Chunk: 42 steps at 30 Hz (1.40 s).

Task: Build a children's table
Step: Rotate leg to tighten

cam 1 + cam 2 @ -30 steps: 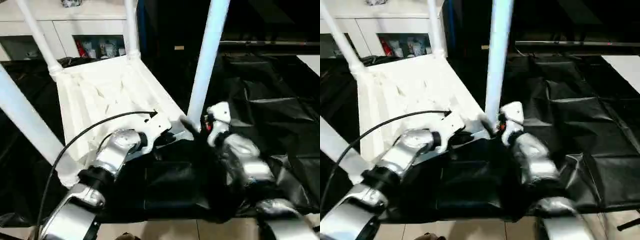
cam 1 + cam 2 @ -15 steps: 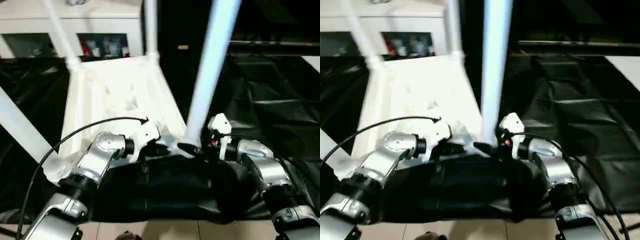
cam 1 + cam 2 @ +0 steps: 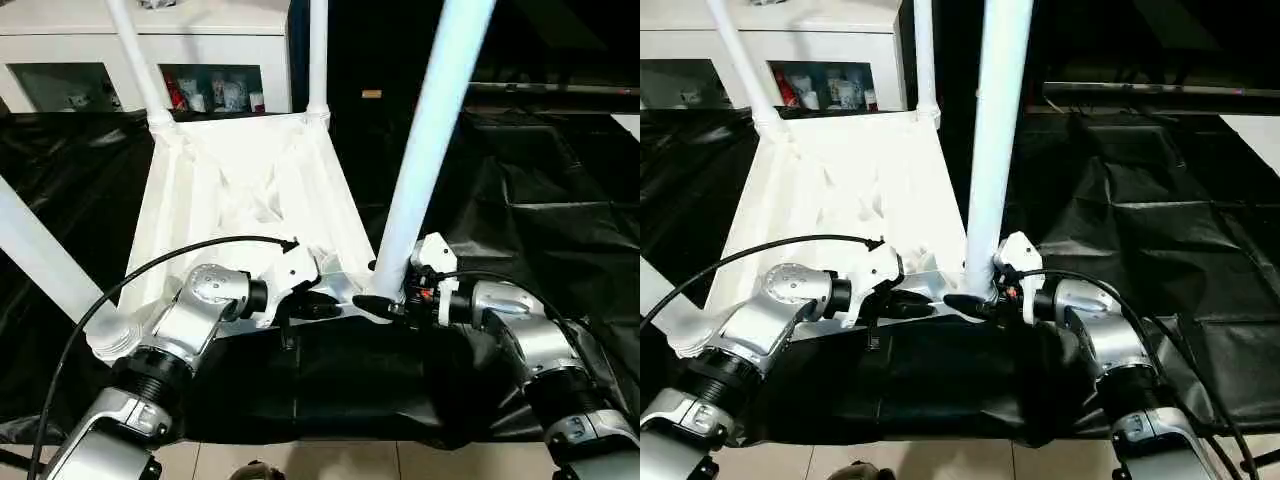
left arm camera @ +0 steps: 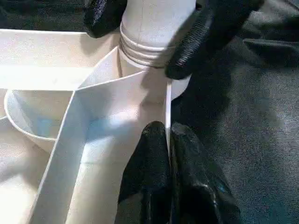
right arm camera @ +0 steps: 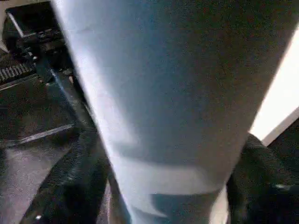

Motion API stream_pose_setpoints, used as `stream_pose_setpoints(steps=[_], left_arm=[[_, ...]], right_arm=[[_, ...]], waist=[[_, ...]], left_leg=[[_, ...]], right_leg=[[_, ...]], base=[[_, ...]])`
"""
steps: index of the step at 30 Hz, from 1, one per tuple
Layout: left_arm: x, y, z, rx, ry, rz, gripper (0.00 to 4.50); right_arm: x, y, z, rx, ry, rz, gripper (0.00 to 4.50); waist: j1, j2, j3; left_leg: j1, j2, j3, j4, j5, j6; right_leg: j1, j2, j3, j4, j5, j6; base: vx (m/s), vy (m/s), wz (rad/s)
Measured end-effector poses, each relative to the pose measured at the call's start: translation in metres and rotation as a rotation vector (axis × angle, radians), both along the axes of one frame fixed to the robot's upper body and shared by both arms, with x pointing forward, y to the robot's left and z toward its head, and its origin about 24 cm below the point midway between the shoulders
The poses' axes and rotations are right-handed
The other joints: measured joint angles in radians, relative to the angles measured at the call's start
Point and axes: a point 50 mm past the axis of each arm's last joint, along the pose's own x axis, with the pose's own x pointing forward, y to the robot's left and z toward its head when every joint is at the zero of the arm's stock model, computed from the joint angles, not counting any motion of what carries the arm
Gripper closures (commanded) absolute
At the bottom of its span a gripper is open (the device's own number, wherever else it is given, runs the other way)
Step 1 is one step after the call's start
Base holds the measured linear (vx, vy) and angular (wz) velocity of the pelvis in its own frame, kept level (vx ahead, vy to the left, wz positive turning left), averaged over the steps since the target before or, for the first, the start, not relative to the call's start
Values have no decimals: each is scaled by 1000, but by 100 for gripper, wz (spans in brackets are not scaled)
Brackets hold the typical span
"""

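The children's table lies upside down: its white ribbed tabletop (image 3: 240, 190) rests on the black drape with four white legs standing up from the corner sockets. My left gripper (image 4: 168, 135) is shut on the thin rim wall of the tabletop, close to the near right socket. The near right leg (image 3: 432, 140) rises from that socket. My right gripper (image 3: 385, 295) is closing around the leg's threaded base (image 4: 149, 42), one black finger (image 4: 205, 42) on each side. In the right wrist view the leg (image 5: 159, 93) sits between the fingers.
The black-draped work table (image 3: 540, 200) stretches to the right and ends just in front of my forearms, with floor below. A white cabinet (image 3: 200, 30) with small items on its shelves stands behind. A black cable (image 3: 150, 270) arcs over my left forearm.
The head camera has shifted. My right gripper has come down from beside the near right leg to its base and its fingers have narrowed around it. The left gripper keeps its pinch on the rim.
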Motion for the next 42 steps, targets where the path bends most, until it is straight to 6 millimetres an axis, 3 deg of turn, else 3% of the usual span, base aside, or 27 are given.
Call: stream_pose_setpoints(steps=[7, 16, 19, 29, 37, 38, 42], left_arm=[[-1, 1, 0, 1, -3, 0, 450], [-2, 2, -2, 3, 0, 10, 450], [4, -5, -4, 2, -11, 55, 450], [35, -57, -6, 32, -81, 331, 450], [38, -61, -6, 32, -99, 345, 450], [38, -60, -6, 33, -103, 344, 450], [40, -54, -6, 43, -124, 348, 450]], right_arm=[[0, 0, 0, 5, 2, 5, 183], [-4, 5, -6, 25, 3, -29, 188], [0, 5, -10, 50, 2, -151, 188], [39, 16, -13, 49, 16, -834, 189], [45, 24, -12, 23, -4, -866, 189], [45, 25, -12, 27, -3, -867, 133], [43, 24, -16, 47, 18, -870, 111]], waist=[[0, -1, 0], [-3, 1, -1], [-7, 3, -2], [-17, 2, -2], [-15, 3, -3], [-16, 3, -3], [-22, 3, -2]], left_leg=[[0, 0, 0, 0, 1, 1], [1, 0, 0, 1, -1, -1], [4, 0, 0, 2, -1, -2], [10, -1, 0, -2, 0, -5], [9, -2, 0, -3, 0, -4], [9, -2, 0, -3, 0, -4], [9, -1, 0, -4, 0, -4]], right_leg=[[0, 0, 0, 0, 0, 0], [1, 0, 0, 1, 0, 0], [3, 0, 1, 1, 1, 0], [8, -1, 1, -1, 5, 1], [7, -1, 1, -1, 6, 1], [7, -1, 1, -1, 6, 2], [6, -1, 0, -1, 7, 2]], base=[[0, 0, 0], [0, 0, 0], [0, 0, 0], [0, 0, 0], [0, 0, 0], [0, 0, 0], [0, 0, 0]])
